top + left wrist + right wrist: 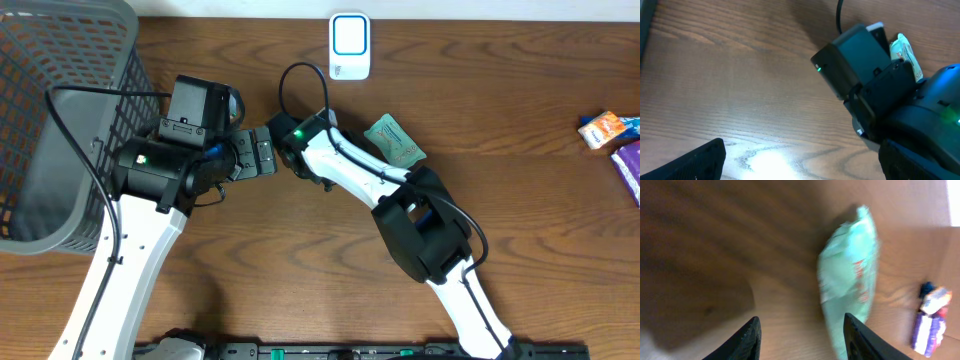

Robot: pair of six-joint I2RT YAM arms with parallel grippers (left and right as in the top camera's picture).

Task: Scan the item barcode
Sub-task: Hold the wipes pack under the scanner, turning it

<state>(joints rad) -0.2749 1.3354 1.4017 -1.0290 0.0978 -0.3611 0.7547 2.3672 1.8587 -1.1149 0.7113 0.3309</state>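
The green packet (397, 140) lies flat on the counter (520, 230) toward its far edge, near the white scanner (350, 45) that stands at that edge. The right tool (801, 319) is spread with nothing between its fingers, the blurred packet just beside one of them. The left tool (802, 145) is spread wide over bare wood and grips nothing.
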